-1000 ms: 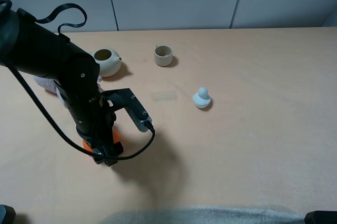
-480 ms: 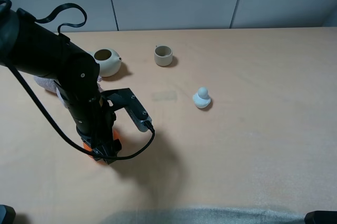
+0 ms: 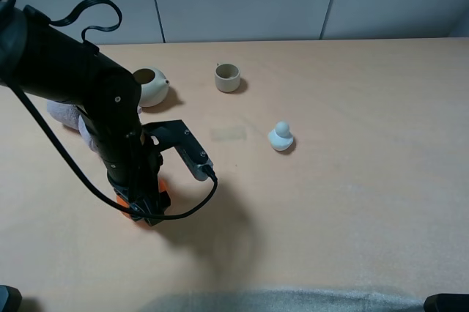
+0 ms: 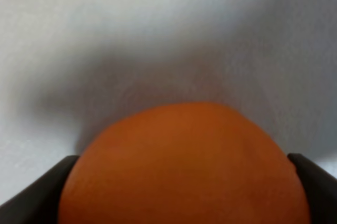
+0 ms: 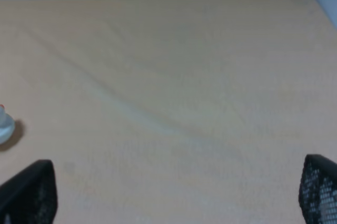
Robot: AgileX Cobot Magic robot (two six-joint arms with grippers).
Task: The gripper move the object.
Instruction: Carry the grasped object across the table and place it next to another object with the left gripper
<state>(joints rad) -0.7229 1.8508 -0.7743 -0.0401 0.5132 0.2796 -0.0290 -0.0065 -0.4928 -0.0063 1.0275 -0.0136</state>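
The round orange fruit (image 3: 123, 201) rests on the tan table at the front left, mostly hidden under my left arm. My left gripper (image 3: 144, 213) points straight down onto it. In the left wrist view the orange (image 4: 181, 155) fills the gap between the two black fingers (image 4: 31, 197), which press against its sides. My right gripper (image 5: 168, 197) is open, with its fingers (image 5: 26, 192) far apart over bare table. The right gripper does not show in the exterior high view.
A cream teapot (image 3: 149, 85) and a pinkish cloth (image 3: 64, 114) lie behind the left arm. A small cup (image 3: 227, 77) stands at the back. The pale-blue duck (image 3: 281, 137) sits mid-table and also shows in the right wrist view (image 5: 4, 124).
The left arm has shifted slightly back over the orange, but the gripper tip has barely moved. The duck, cup and teapot have not moved.
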